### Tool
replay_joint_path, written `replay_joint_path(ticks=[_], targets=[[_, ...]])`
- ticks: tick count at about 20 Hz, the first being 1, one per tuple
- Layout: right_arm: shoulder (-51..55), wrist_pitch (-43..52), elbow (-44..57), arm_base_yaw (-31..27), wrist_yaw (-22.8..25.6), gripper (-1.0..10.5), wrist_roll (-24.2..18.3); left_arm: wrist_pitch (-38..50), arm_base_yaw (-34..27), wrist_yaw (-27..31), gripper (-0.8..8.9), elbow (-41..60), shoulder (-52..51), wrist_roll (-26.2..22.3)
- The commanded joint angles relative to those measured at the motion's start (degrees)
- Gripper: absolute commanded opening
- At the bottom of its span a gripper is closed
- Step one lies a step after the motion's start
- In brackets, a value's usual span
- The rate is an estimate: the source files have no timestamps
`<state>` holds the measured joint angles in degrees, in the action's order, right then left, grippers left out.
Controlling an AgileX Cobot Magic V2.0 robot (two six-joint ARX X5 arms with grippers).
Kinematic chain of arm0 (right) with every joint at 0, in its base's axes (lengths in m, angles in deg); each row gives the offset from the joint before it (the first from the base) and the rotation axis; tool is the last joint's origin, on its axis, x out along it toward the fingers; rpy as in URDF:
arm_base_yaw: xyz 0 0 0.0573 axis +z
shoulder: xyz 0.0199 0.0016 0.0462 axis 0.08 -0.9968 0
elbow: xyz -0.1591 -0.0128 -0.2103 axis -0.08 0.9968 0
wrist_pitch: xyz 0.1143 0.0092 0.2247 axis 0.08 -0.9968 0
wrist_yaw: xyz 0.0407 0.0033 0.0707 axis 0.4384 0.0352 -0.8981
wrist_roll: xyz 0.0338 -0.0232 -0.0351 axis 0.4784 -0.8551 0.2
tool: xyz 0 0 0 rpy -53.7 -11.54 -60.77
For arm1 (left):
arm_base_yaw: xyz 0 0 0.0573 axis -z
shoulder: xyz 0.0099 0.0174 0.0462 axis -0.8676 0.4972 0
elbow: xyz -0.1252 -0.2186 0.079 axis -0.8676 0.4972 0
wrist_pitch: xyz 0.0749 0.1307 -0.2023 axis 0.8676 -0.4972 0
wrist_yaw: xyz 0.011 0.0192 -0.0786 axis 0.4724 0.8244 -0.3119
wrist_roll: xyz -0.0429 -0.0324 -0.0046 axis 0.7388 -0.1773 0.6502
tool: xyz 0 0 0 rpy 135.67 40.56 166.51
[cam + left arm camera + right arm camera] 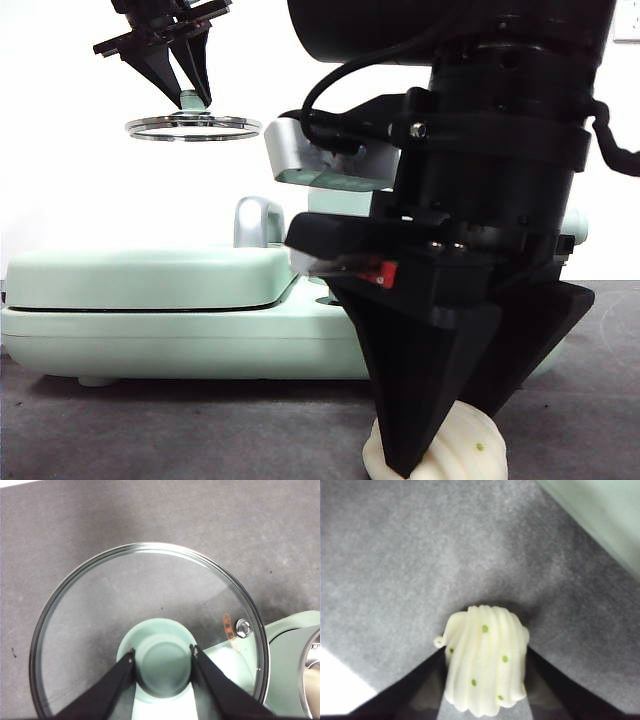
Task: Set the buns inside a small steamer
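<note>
Low frontal view; two downward wrist views

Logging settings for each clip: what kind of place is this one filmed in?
Probably a lab tabletop staged as a kitchen: a grey mat, a plain white backdrop, a mint-green cooker, a glass lid held by the left tool and a ridged bun between the right tool's jaws.

Left tool (185,85) raised, clamped; right tool (450,455) low, clamped.

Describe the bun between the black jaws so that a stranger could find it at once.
Start from the long mint-green appliance across the table; in front of it stands the big dark right gripper. Its jaws close on the ridged bun, low on the grey mat. Twisted cream ridges and small green specks mark it.
</note>
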<state>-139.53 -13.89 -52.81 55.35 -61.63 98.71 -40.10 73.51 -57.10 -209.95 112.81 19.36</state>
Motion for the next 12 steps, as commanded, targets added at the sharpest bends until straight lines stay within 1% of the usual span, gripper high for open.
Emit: replay_joint_path(ticks=[1,3,6,9,12], targets=[[-0.76,-0.39,-1.25,0.09,0.04,2.0,0.63,0.07,0.2,-0.31,0.18,-0.5,0.46,0.2],[-0.72,-4.76,-5.14,-0.98,0.02,2.0,0.59,0.04,0.2,-0.31,0.18,-0.5,0.46,0.2],[-0.72,-15.87,-16.33,-3.63,0.02,2.0,-0.02,0.09,0.2,-0.31,0.18,-0.5,0.46,0.2],[-0.92,-25.86,-29.14,-8.66,0.02,2.0,-3.98,0.17,0.2,-0.31,0.18,-0.5,0.48,0.2],[-3.19,-31.23,-42.07,-16.44,0.13,2.0,-9.88,0.2,0.2,-0.31,0.18,-0.5,0.48,0.2]])
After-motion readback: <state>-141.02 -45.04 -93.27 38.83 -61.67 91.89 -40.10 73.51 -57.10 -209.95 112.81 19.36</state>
